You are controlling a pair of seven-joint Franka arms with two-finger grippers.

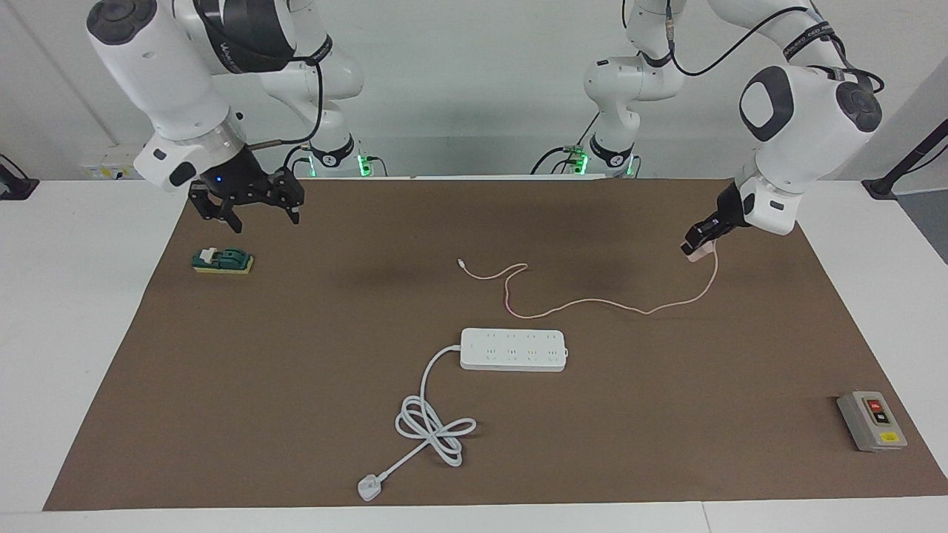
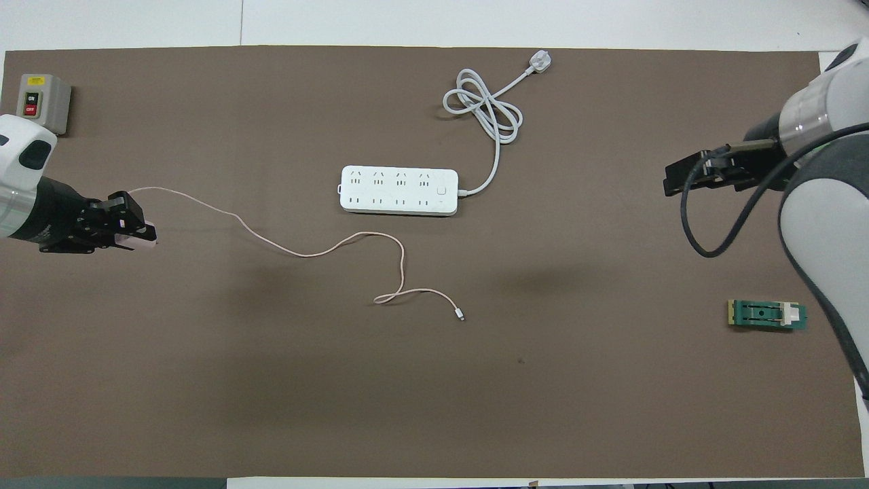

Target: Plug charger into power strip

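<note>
Worktop [image 1: 222,414] under a brown mat, both my arms up over it. Power strip [image 1: 513,349] lies flat mid-mat, long axis running between the two arms' ends of the worktop, sockets up; its thick white cord [image 1: 433,426] loops away from me to a white plug [image 1: 368,488].

My left hand [image 1: 700,243] – clenched on the charger [image 1: 695,255], the pink cube held up over the mat toward my left arm's end. Pink cable [image 1: 592,302] trails down from it, lying on the mat just nearer me than the strip, ending at the small white connector [image 1: 461,261].

Key relation: in the overhead view the strip sits at about 2 o'clock from my left hand, well apart – left arm is the one to carry it there.

My right hand [image 1: 246,201] hangs released and empty, moving over the mat beyond the green block [image 1: 222,260] at my right arm's end. Grey switch box [image 1: 872,420] untouched.
</note>
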